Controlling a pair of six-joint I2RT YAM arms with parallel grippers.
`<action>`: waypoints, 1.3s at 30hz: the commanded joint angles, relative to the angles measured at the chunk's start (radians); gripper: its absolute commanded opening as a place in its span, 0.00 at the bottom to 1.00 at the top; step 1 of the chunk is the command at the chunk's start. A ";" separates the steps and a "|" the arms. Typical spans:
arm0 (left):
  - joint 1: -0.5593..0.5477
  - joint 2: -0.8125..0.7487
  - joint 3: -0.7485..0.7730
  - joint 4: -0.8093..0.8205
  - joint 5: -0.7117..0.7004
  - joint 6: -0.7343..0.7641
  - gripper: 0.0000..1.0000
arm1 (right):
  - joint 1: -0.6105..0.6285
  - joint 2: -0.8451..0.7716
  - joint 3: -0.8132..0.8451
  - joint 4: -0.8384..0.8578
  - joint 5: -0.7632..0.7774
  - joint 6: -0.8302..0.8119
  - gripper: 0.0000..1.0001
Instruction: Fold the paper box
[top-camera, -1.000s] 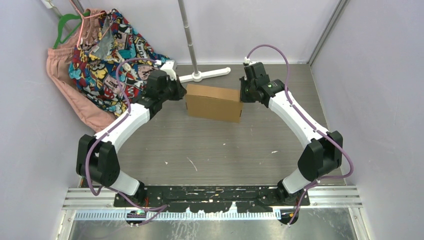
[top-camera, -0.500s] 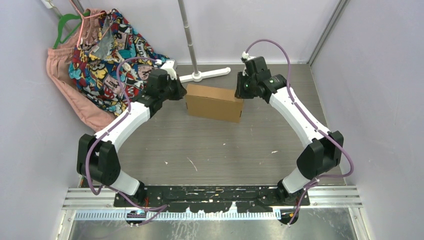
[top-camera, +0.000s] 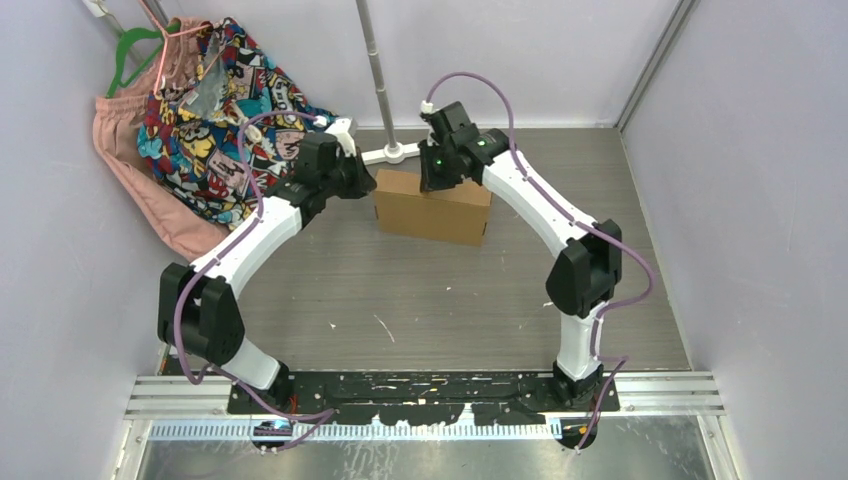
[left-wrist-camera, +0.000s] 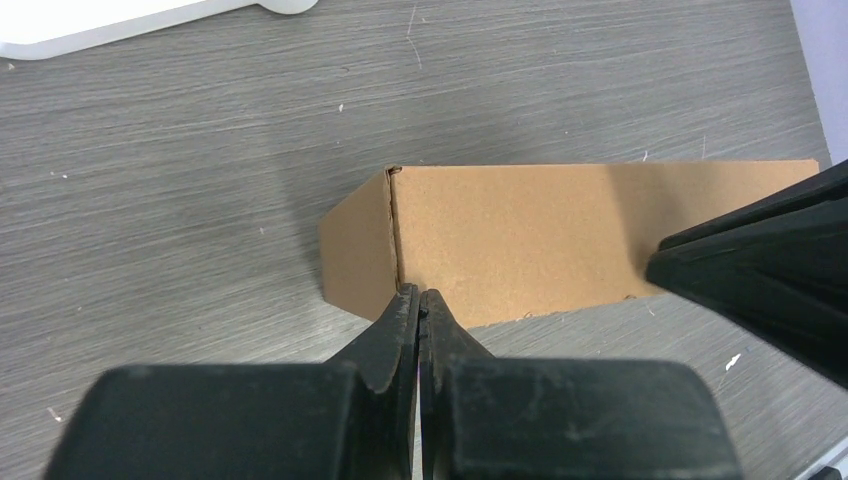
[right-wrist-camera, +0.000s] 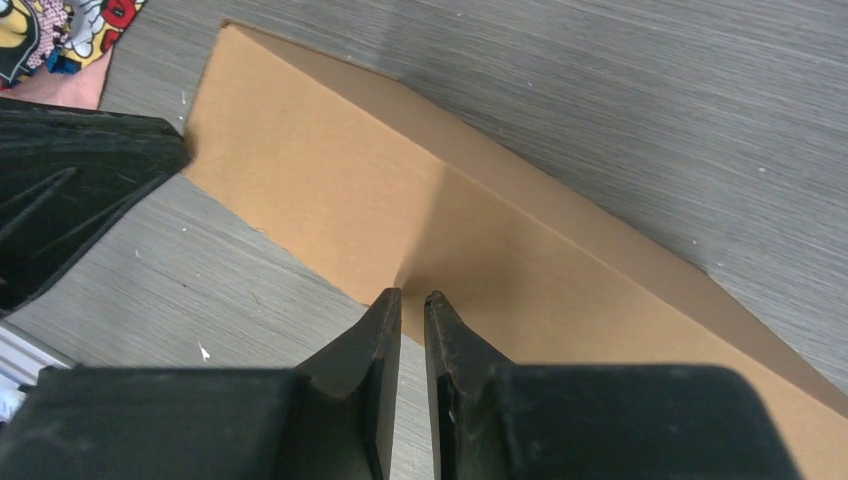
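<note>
The paper box (top-camera: 432, 207) lies folded shut as a brown rectangular box in the far middle of the table. My left gripper (top-camera: 368, 184) is shut, with nothing between its fingers. Its tips (left-wrist-camera: 420, 293) rest against the left end of the paper box (left-wrist-camera: 560, 235), at the corner seam. My right gripper (top-camera: 437, 181) hangs over the box's front long edge. Its jaws (right-wrist-camera: 412, 295) stand a narrow gap apart and empty, the tips at the edge of the paper box (right-wrist-camera: 400, 190). I cannot tell whether they touch it.
Patterned and pink clothes (top-camera: 200, 110) hang on hangers at the back left. A white stand foot (top-camera: 400, 152) with a metal pole (top-camera: 375, 70) sits just behind the box. Walls close in on the left, right and back.
My right arm has swung left, from the box's right end to above its front edge, and its jaws have parted slightly. The left gripper has stayed at the left end.
</note>
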 joint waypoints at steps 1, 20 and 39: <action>-0.012 0.055 0.008 -0.191 0.055 -0.010 0.01 | 0.035 0.015 0.129 -0.023 0.038 -0.013 0.21; -0.012 0.096 0.013 -0.192 0.080 -0.020 0.03 | 0.059 0.086 0.032 -0.019 0.050 0.001 0.20; -0.057 -0.039 -0.178 -0.175 0.039 -0.037 0.03 | 0.035 -0.212 -0.274 0.058 0.068 0.015 0.24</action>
